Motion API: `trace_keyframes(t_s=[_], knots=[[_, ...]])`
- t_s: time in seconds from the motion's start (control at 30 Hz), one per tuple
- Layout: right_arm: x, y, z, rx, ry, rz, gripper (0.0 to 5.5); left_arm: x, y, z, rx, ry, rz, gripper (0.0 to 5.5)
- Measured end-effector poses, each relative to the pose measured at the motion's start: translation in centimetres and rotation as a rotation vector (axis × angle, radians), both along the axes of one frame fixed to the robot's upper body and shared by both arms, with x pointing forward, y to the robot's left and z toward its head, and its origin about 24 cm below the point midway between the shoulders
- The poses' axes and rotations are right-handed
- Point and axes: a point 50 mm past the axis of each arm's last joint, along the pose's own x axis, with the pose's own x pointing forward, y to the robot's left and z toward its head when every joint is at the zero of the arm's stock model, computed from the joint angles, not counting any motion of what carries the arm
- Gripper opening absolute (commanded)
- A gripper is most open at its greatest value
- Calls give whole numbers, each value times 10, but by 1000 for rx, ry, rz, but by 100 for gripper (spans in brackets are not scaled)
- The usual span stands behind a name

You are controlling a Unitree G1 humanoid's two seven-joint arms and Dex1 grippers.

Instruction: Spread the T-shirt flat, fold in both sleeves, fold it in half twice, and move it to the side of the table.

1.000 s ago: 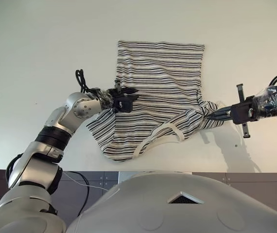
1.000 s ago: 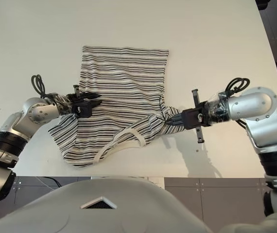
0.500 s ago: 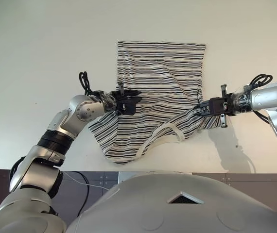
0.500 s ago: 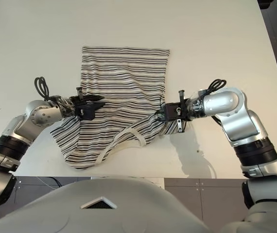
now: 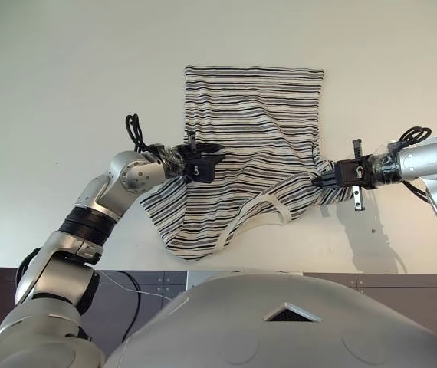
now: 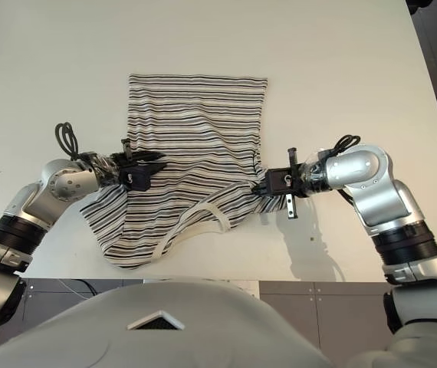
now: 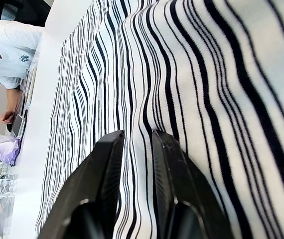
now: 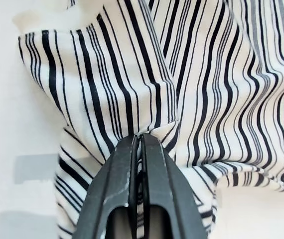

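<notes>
- Right gripper (image 8: 139, 135): jaws pressed together on a small peak of the striped T-shirt (image 5: 253, 107) at its right edge. The sleeve there is bunched and hard to make out.
- Left gripper (image 7: 137, 133): jaws nearly closed, resting on the knit cloth at the left edge.
- The shirt's far half lies flat and rectangular. The near half is rumpled, with the white neckband (image 5: 241, 222) looped.
- White matte table (image 5: 65, 77) beneath, with the shirt mid-table.
</notes>
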Motion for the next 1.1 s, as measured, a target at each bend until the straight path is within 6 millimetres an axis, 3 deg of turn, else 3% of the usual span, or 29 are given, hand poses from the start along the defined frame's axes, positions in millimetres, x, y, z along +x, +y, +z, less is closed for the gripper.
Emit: trace_keyframes(t_s=[0.1, 0.2, 0.37, 0.5, 0.6, 0.77, 0.83, 0.9, 0.97, 1.03, 1.1], knots=[[-9, -10, 21, 9, 79, 52, 13, 0, 0, 0, 0, 0, 0, 104], [-26, -22, 24, -47, 185, 109, 13, 1, 2, -2, 2, 3, 6, 104], [-23, -10, 33, 24, 175, 117, 13, 4, 3, -2, 5, 0, 14, 104], [-57, -20, 28, -48, 283, 210, 13, 8, 7, -2, 18, -10, 34, 104], [-65, -27, 21, -127, 252, 228, 13, 9, 7, -2, 19, -10, 37, 104], [-53, -23, 16, -65, 186, 102, 43, 7, 8, 0, 18, -11, 35, 104], [-48, -20, 31, 43, 231, 46, 43, 6, 10, 0, 17, -5, 35, 104], [-33, -14, 63, 197, 245, 1, 43, 5, 13, 4, 6, 13, 42, 104], [-21, -12, 80, 246, 206, -29, 43, 4, 13, 6, 5, 29, 44, 104], [-4, -9, 78, 275, 138, -94, 43, 5, 13, 8, -3, 39, 55, 104], [18, 2, 58, 258, 51, -155, 43, 7, 8, 9, -12, 47, 52, 104]])
